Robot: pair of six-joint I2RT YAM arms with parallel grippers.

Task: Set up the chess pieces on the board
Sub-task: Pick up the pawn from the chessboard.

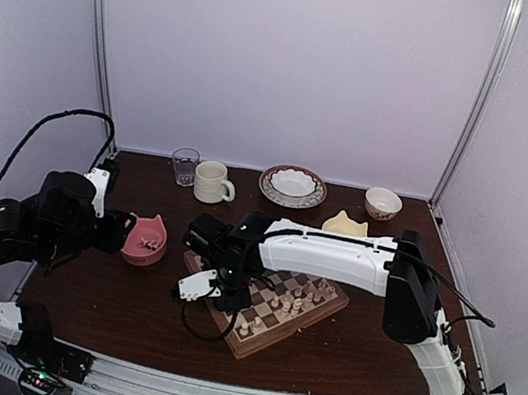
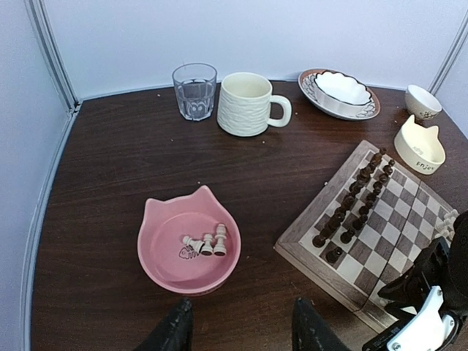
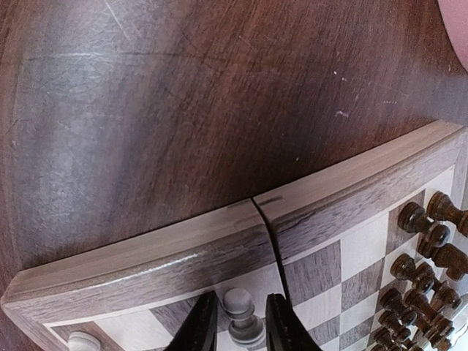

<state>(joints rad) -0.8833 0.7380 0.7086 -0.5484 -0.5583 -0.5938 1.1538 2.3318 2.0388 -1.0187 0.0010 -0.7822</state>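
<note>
The right gripper (image 3: pixel 241 300) is straddling a cream pawn (image 3: pixel 243 319) just inside the board (image 3: pixel 146 256)'s left rim, its grip impossible to tell, while the left gripper (image 2: pixel 241 333) is hovering released near the pink bowl (image 2: pixel 161 227) holding three chess pieces (image 2: pixel 207 243).

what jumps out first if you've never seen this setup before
The white right arm stretches across the angled chessboard at mid-table. Its end effector has a finger on each side of a cream-white piece just inside the board's rim. Left of the board sits a pink cat-eared bowl holding three more white pieces.
</note>
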